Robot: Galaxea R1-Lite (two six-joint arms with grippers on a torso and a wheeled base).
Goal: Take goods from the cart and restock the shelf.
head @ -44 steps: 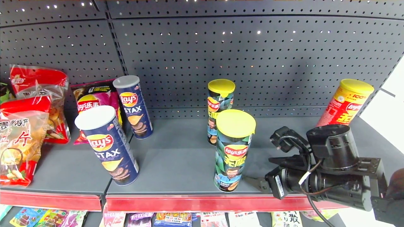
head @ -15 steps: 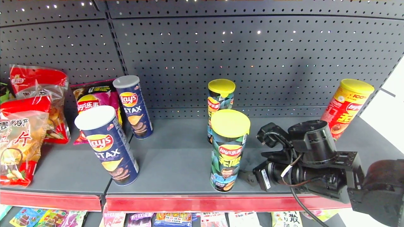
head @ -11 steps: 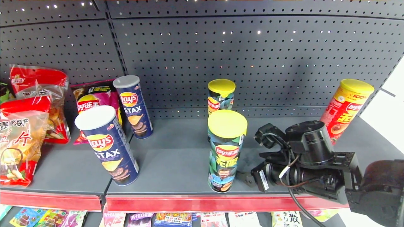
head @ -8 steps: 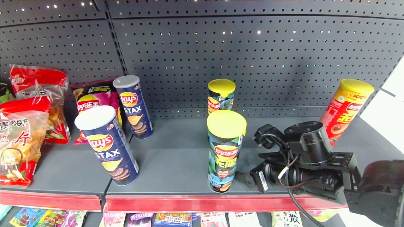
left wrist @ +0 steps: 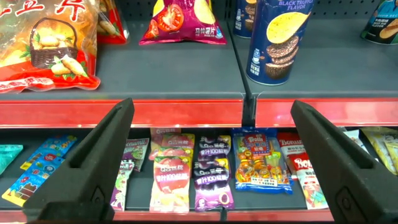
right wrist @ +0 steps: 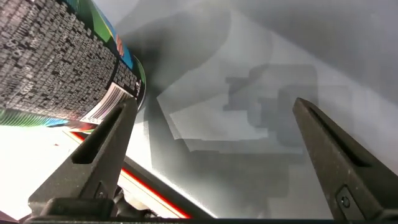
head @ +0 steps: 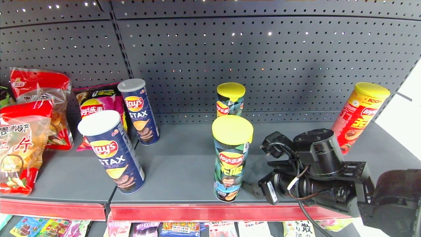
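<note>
Grey deck, head view: the shelf (head: 184,164) runs the full width, with a pegboard (head: 263,65) behind it and a red lip (head: 210,212) along the front.
Task can, head view: the front green can (head: 230,164), yellow-lidded, stands upright mid-shelf, close to the red lip.
Right pincer, head view: my right gripper (head: 258,176) lies low over the deck just right of that can. One finger (head: 247,188) is at the can's base; I cannot tell whether it touches.
Open room, head view: bare deck lies between the front green can and the blue cans (head: 113,154). The red can (head: 358,112) stands well apart at the right end, and snack bags (head: 23,141) crowd the left end.
Hidden, head view: the rear green can (head: 230,97) is covered in its lower part by the front one.
Left pincer, left wrist view: my left gripper (left wrist: 208,112) is spread wide and empty in front of the red lip, with sachets (left wrist: 211,174) on the tier below. The nearer blue can is cut off at the frame edge.
Right pincer, right wrist view: the fingers are wide apart with bare deck between them and nothing gripped. The front green can's base sits at one fingertip, not between the two, and the rest of the can is cut off.
</note>
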